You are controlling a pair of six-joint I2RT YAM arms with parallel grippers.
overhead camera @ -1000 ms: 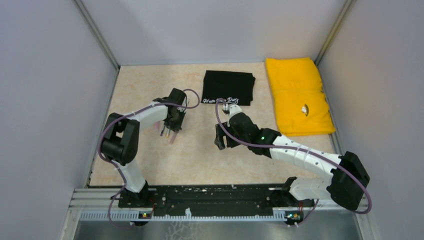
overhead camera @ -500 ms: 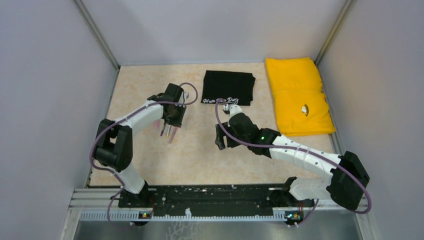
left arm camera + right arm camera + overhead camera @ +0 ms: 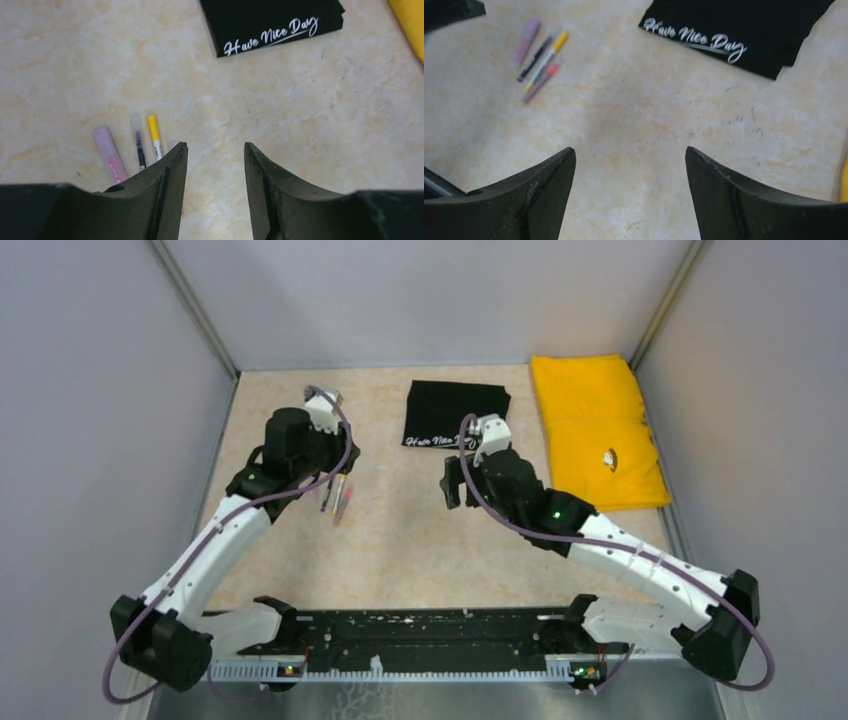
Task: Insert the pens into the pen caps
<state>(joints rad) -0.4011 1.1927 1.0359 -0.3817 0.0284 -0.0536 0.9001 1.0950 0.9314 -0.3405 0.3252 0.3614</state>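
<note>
Pens (image 3: 156,145) lie side by side in a little bunch on the left part of the table (image 3: 400,550). One is pink, one is thin and dark, and one has a yellow end. The left gripper (image 3: 215,149) is well above them. Its two fingers are spread apart with nothing between them. The right gripper (image 3: 630,152) is well off to the right, and its fingers are spread wide too, holding nothing. Past it lies a black cloth (image 3: 458,412) with white writing. A yellow cloth (image 3: 595,430) lies next to that.
</note>
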